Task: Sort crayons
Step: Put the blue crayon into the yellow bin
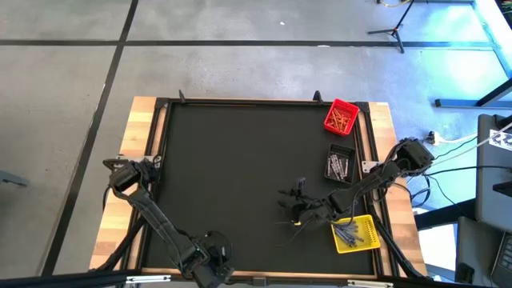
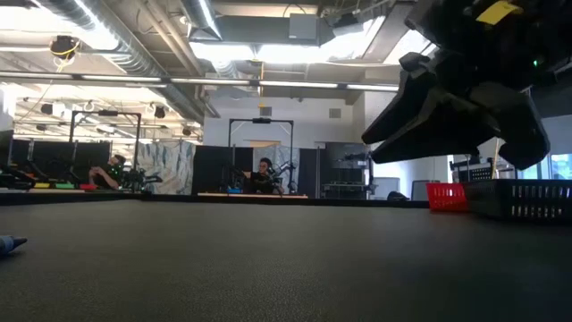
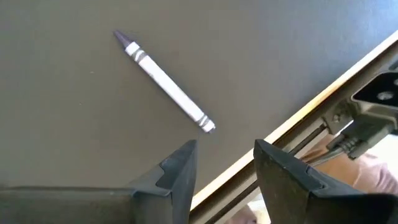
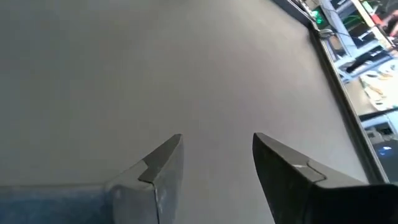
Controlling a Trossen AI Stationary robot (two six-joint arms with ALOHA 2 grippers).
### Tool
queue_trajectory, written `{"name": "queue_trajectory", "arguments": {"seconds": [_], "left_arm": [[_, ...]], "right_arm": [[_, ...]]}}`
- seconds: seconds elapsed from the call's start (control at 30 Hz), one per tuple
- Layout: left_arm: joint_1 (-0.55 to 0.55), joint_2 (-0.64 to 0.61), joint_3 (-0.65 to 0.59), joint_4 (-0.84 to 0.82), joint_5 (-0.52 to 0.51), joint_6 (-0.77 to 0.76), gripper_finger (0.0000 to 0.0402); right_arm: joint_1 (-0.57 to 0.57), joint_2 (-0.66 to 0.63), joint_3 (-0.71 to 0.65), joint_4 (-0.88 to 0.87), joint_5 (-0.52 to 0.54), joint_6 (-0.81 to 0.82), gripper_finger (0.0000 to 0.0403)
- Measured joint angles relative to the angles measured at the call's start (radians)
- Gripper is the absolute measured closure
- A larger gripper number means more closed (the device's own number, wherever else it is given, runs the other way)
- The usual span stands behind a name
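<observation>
A purple-blue crayon (image 3: 165,81) with a pale wrapper lies flat on the black mat (image 1: 240,160) near the mat's near edge, just ahead of my left gripper (image 3: 224,162), which is open and touches nothing. My left gripper shows at the table's near edge in the high view (image 1: 210,268). My right gripper (image 1: 290,198) hangs open and empty over the mat's right half, above bare mat in its wrist view (image 4: 217,155). It also shows in the low view (image 2: 465,89). A blue crayon tip (image 2: 11,243) lies on the mat at the low view's left edge.
Along the mat's right side stand a red bin (image 1: 342,117) with orange crayons, a black bin (image 1: 339,166) with grey crayons and a yellow bin (image 1: 356,233) with bluish crayons. The mat's frame and the wooden table edge (image 3: 323,99) run close beside my left gripper.
</observation>
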Motion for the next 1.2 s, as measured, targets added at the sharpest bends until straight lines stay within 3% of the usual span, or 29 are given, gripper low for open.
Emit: {"name": "queue_trajectory", "arguments": {"seconds": [0.23,0.53,0.8,0.9,1.2], "left_arm": [[0.012,0.004,0.000,-0.014,-0.089,-0.022,0.0251],[0.014,0.008,-0.093,0.001,-0.106,-0.067,0.0251],[0.003,0.002,-0.217,0.213,-0.150,-0.028,0.0251],[0.003,0.001,-0.229,0.218,-0.146,-0.014,0.0251],[0.002,0.003,-0.233,0.210,-0.145,0.117,0.0320]], "right_arm": [[-0.001,0.000,0.000,0.020,-0.005,-0.005,0.0214],[-0.001,0.000,0.000,0.020,-0.006,-0.005,0.0214],[-0.001,0.000,0.000,0.020,-0.006,-0.004,0.0214],[-0.001,0.000,0.000,0.021,-0.006,-0.004,0.0214],[-0.001,0.000,0.000,0.060,-0.007,-0.002,0.0214]]}}
